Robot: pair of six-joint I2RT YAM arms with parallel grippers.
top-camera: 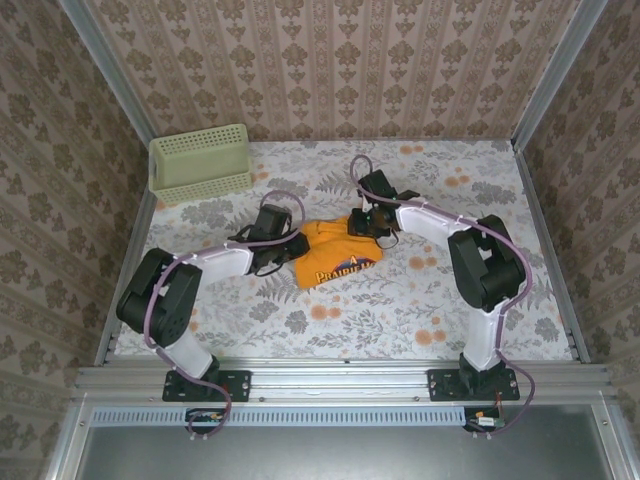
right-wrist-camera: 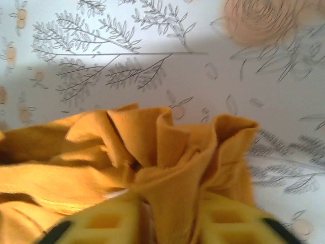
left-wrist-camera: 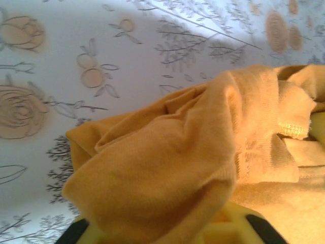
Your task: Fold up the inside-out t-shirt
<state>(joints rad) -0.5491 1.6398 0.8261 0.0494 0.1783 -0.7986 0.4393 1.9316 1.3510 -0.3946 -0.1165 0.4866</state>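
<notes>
Yellow fingers (right-wrist-camera: 109, 223) of the right gripper (right-wrist-camera: 170, 226) sit at 6 o'clock in the right wrist view. They stand apart, with a gathered ridge of the inside-out t-shirt (right-wrist-camera: 152, 152) rising from the gap between them. I cannot tell whether they press on the cloth.

In the left wrist view, the left gripper (left-wrist-camera: 203, 235) lies at 6 o'clock with a thick fold of the shirt draped over it. The cloth hides the gap, so I cannot tell how far it is open or whether it has hold of anything. A stitched hem (left-wrist-camera: 292, 127) shows at 3 o'clock.

Both wrist views present the plain orange-yellow face, with creases and seams close up. The overhead view gives the layout:
- The shirt (top-camera: 330, 255) lies bunched near the table centre, with dark blue and white lettering (top-camera: 335, 268) facing up at its 6 o'clock edge.
- The left gripper (top-camera: 295, 245) meets the shirt at its 9 o'clock side.
- The right gripper (top-camera: 365, 225) meets the shirt at its 1 o'clock side.

The table (top-camera: 420, 300) carries a pale cloth printed with grey foliage and orange flowers. A pale green mesh basket (top-camera: 200, 160) stands at the table's 10 o'clock corner, well apart from the shirt. Patterned brown walls (top-camera: 330, 60) enclose three sides. A metal rail (top-camera: 340, 382) at 6 o'clock carries both arm bases.
</notes>
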